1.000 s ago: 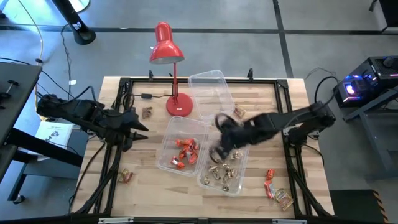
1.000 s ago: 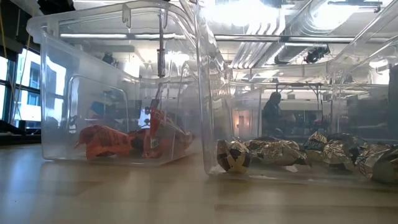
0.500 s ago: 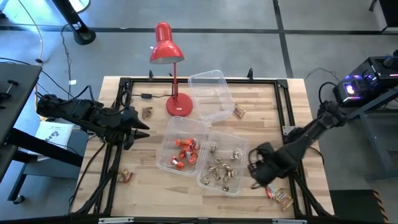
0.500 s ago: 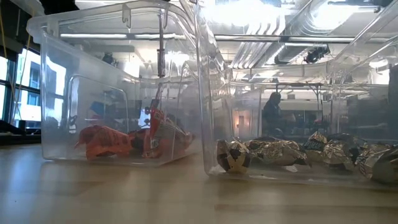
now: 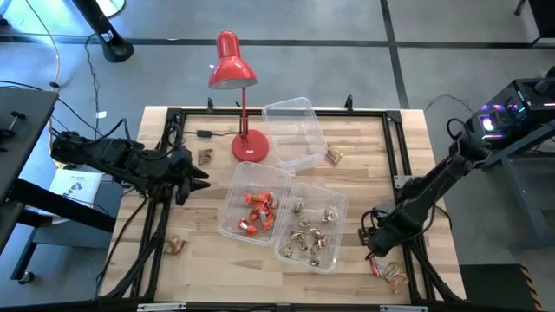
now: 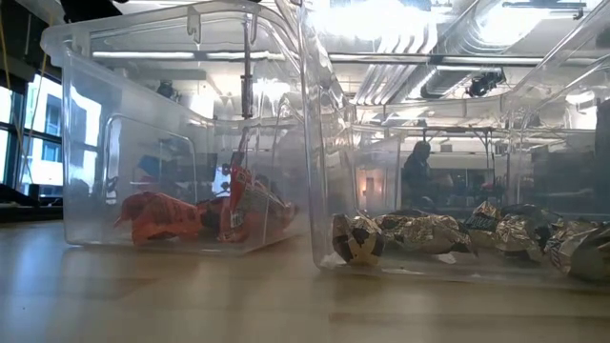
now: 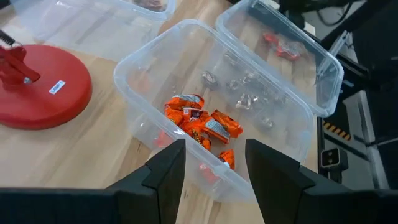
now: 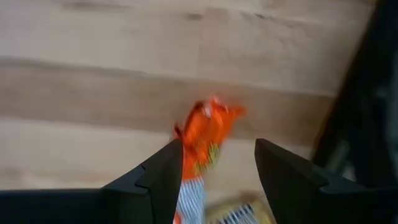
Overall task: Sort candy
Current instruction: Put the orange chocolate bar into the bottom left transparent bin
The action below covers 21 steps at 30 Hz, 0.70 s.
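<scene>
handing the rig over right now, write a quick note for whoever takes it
Right gripper: open, empty, low over a loose red-orange candy at the table's right front.
Left gripper: open, empty, waiting at the table's left side.
Done: red-orange candies in the left tub; gold-silver candies in the right tub.
Third tub by the red lamp looks empty.
Left: loose candies at right front, one beside the third tub, one near the lamp base, one at left front.
</scene>
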### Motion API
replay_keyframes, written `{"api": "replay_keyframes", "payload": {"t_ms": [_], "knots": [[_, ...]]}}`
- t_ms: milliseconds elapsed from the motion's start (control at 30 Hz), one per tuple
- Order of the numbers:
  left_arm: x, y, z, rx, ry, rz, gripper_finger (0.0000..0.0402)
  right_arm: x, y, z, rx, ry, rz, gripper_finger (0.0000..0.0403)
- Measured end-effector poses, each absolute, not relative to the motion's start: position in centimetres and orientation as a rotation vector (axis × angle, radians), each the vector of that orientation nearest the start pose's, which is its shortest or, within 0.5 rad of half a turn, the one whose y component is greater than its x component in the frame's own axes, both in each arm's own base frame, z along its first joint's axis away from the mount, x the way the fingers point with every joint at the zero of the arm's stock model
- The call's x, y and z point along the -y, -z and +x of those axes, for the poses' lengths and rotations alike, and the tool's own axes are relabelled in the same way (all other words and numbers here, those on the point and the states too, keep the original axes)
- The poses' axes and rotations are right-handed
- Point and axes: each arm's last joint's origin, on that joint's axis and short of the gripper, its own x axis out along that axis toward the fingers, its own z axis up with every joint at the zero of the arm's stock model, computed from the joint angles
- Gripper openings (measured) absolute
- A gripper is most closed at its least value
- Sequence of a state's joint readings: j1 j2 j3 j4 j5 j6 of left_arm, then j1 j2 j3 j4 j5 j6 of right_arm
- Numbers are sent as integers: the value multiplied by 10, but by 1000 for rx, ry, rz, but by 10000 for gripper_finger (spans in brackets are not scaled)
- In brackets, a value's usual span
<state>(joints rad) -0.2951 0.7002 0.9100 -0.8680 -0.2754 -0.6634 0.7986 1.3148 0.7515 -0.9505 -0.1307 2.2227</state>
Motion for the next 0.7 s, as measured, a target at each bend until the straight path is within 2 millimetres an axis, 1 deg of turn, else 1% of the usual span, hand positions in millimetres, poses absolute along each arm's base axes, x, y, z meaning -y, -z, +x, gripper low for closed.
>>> {"api": "replay_keyframes", "payload": {"t_ms": [100,300,367,433,500,567,633,667,700], "knots": [[27,-325,118,-604,-199,-471,161,-140,-166,133,-1376,1074,1208,195],[28,-324,119,-604,-217,-490,161,-138,-137,132,-1371,1009,1291,195],[27,-324,120,-602,-226,-487,161,-138,-131,131,-1384,1006,1292,194],[27,-324,120,-602,-229,-485,161,-138,-129,131,-1397,990,1258,185],[28,-324,121,-603,-235,-483,161,-139,-133,132,-1407,970,1225,155],[28,-323,121,-604,-236,-481,161,-141,-143,135,-1393,982,1143,103],[27,-324,121,-600,-240,-474,161,-142,-161,138,-1395,992,1053,41],[27,-324,121,-596,-247,-462,161,-144,-173,140,-1398,979,1020,26],[27,-324,121,-593,-252,-446,161,-146,-185,142,-1400,974,987,22]]}}
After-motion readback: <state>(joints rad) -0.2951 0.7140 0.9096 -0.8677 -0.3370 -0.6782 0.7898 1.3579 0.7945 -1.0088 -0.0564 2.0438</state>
